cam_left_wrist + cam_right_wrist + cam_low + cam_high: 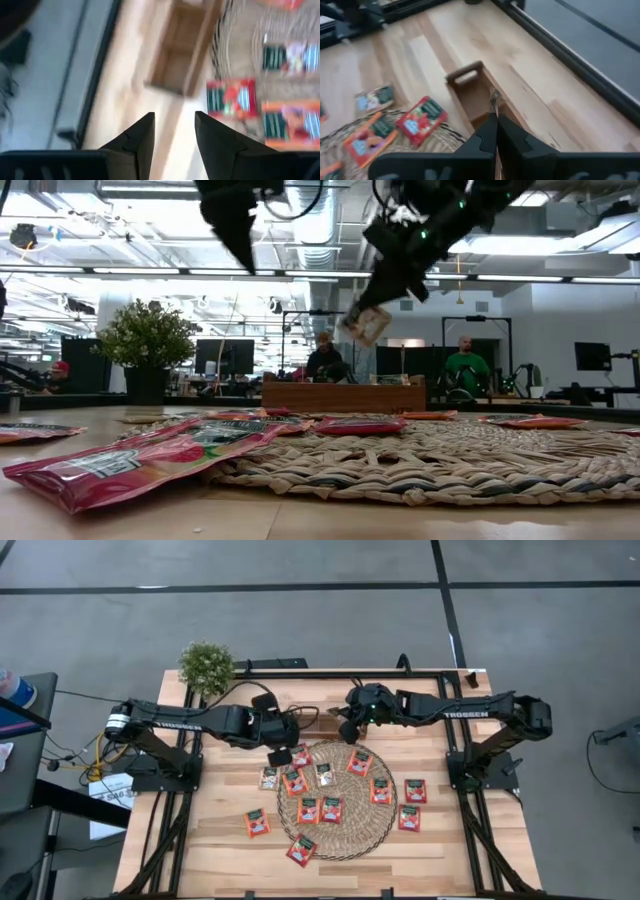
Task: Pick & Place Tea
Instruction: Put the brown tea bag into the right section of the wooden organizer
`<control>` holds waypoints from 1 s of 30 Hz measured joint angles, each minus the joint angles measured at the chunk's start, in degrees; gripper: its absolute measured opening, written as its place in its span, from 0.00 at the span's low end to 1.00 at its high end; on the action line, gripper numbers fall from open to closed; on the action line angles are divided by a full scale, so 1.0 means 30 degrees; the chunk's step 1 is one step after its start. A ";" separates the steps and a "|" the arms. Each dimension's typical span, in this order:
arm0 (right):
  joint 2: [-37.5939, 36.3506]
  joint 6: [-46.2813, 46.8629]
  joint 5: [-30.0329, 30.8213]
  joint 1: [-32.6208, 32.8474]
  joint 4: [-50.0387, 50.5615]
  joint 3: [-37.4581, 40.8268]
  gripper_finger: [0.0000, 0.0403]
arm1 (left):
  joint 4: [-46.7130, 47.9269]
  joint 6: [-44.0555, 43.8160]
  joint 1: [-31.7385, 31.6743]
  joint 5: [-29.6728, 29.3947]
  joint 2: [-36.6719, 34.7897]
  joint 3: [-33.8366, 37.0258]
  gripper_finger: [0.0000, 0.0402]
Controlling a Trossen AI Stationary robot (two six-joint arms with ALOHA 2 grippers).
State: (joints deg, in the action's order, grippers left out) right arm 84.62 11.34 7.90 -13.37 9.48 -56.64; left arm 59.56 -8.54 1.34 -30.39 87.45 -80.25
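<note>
Several red-orange tea sachets (330,808) and a few pale ones (325,774) lie flat on and around the round woven mat (350,840). The small wooden tray (470,87) sits on the table just beyond the mat's far edge. My right gripper (495,119) hangs above the tray, shut on a pale tea sachet (365,326). My left gripper (174,131) stands open and holds nothing; it is over the table at the mat's far left edge, beside the tray (182,47). My right gripper pinches the pale sachet by its upper edge (374,310) between its two fingers, which slant down from the table's right. The sachet hangs tilted below the fingertips, lifted clear above the tray. The right wrist view shows it edge-on (494,98).
A potted plant (206,665) stands at the table's far left corner. A red-orange sachet (130,465) lies near the front edge in the low view. People sit at desks in the room behind the table (325,358).
</note>
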 joint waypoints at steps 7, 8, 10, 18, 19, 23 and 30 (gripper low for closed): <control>-0.1524 0.1229 0.0274 -0.0551 -0.2201 0.2845 0.00 | -0.0570 -0.1101 -0.0653 0.0615 -0.0610 0.1087 0.33; -0.1938 0.1448 0.0573 -0.0607 -0.2547 0.3335 0.00 | -0.1392 -0.1100 -0.0715 0.0630 -0.0963 0.1682 0.33; -0.2990 0.1956 0.0965 -0.0637 -0.3337 0.4488 0.00 | -0.3135 -0.1113 -0.0780 0.0852 -0.1897 0.3132 0.33; -0.4920 0.4298 0.1657 -0.0735 -0.9303 0.8818 0.00 | -0.8780 -0.2610 -0.0954 0.2596 -0.6422 0.9204 0.33; -0.4799 0.4587 0.1885 -0.0735 -0.9805 0.9153 0.00 | -0.9013 -0.2953 -0.0954 0.2637 -0.6923 0.9739 0.33; -0.3698 0.4745 0.2417 -0.0684 -1.2093 0.9792 0.00 | -1.0458 -0.3856 -0.0954 0.2679 -0.8821 1.1714 0.33; -0.0833 0.4817 0.2441 -0.0677 -1.4876 0.9778 0.00 | -1.3033 -0.4042 -0.0954 0.2606 -1.1788 1.4510 0.33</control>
State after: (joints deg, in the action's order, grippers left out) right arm 82.12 25.79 15.22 -15.40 -35.15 -27.30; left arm 20.46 -20.67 -1.52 -22.57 52.08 -36.72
